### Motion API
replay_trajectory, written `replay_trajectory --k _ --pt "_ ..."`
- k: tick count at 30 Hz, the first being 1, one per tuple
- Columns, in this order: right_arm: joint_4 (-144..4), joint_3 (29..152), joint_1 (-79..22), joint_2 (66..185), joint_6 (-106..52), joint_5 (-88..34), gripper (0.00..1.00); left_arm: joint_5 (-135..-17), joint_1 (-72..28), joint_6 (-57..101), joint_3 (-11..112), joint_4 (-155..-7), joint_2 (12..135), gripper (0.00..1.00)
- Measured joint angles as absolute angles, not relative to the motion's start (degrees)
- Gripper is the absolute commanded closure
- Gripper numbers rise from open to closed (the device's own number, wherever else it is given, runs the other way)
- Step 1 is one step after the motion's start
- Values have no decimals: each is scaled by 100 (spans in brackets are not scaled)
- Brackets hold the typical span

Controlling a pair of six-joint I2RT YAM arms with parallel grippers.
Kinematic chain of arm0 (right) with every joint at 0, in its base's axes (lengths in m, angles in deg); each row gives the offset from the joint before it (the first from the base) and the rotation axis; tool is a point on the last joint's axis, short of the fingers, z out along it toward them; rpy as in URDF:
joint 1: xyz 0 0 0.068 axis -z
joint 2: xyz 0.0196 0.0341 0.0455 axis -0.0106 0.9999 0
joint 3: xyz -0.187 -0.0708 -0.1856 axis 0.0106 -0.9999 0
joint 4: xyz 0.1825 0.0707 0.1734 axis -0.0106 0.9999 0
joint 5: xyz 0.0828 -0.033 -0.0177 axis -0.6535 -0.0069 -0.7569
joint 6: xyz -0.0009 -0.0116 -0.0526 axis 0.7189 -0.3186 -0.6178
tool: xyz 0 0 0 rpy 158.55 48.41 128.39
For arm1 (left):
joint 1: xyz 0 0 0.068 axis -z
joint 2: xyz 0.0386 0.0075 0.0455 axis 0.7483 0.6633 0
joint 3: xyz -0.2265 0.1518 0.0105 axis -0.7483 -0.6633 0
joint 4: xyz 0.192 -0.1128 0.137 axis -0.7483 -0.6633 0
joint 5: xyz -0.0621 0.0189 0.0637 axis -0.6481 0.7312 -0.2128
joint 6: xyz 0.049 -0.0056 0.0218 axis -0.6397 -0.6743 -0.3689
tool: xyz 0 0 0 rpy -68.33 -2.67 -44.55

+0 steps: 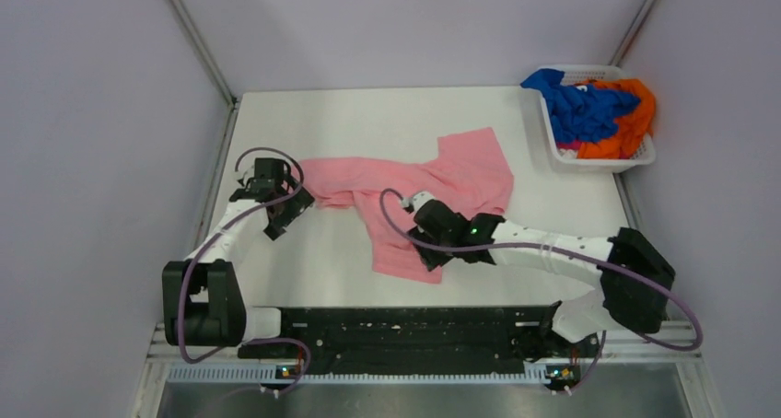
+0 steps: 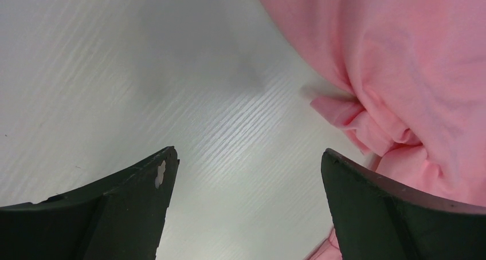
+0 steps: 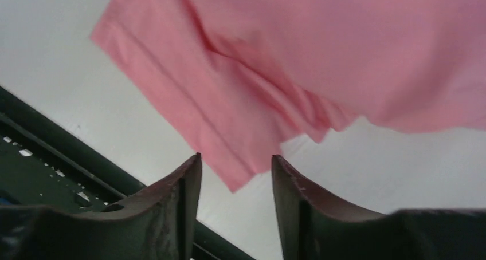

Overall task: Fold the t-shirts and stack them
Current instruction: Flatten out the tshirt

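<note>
Two black fingers of the right gripper (image 3: 236, 158) fill the bottom of its wrist view. They stand a little apart, the white table (image 1: 368, 123) shows through the gap, and they pinch nothing. One pointed corner of the pink t-shirt (image 1: 460, 174) reaches just into the top of this gap; whether it touches a finger I cannot tell.

From above, the pink t-shirt lies unfolded in the middle of the table. Its cloth is soft, plain and wrinkled. One wider part is spread toward the far right, a narrow bunched part runs to the left, and one flap comes toward the near edge, partly under the right gripper.

At the left end of the shirt is the left gripper (image 2: 247, 154), with its fingers wide apart over bare table. The crumpled pink hem is just beside one finger and is not held.

In the far right corner stands a white basket (image 1: 603, 163). A blue t-shirt (image 1: 580, 110) and an orange t-shirt (image 1: 635, 123) lie heaped together in it.
</note>
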State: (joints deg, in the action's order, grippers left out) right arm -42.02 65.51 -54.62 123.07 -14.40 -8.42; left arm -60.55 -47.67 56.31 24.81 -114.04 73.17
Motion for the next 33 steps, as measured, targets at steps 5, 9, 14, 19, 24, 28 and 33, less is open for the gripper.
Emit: replay_trajectory --k 5,9,14,19,24,28,33 --pt "-4418 7200 -6181 13669 -1818 -1059 28 -5889 -4774 5539 2826 -11406 7516 1" --pt "-4291 7361 -6301 14305 -1918 -930 32 -5828 -4820 5493 2944 -11406 7588 1" --pt "-4254 7396 -6259 14371 -1691 -939 69 -5749 -4986 5454 2979 -11471 7647 1" --pt "-4282 7226 -5886 14242 -1184 -930 95 -5745 -4999 5450 3020 -11482 7732 1" --pt "-4206 6765 -5068 13776 -626 -744 100 -5876 -4999 5393 3154 -11541 7885 3" --pt "-3952 6349 -4334 13217 -323 -456 100 -5992 -4999 5369 3182 -11559 7988 5" --pt "-3760 6179 -3409 12257 -296 -32 100 -5950 -4999 5227 3241 -11793 8377 11"
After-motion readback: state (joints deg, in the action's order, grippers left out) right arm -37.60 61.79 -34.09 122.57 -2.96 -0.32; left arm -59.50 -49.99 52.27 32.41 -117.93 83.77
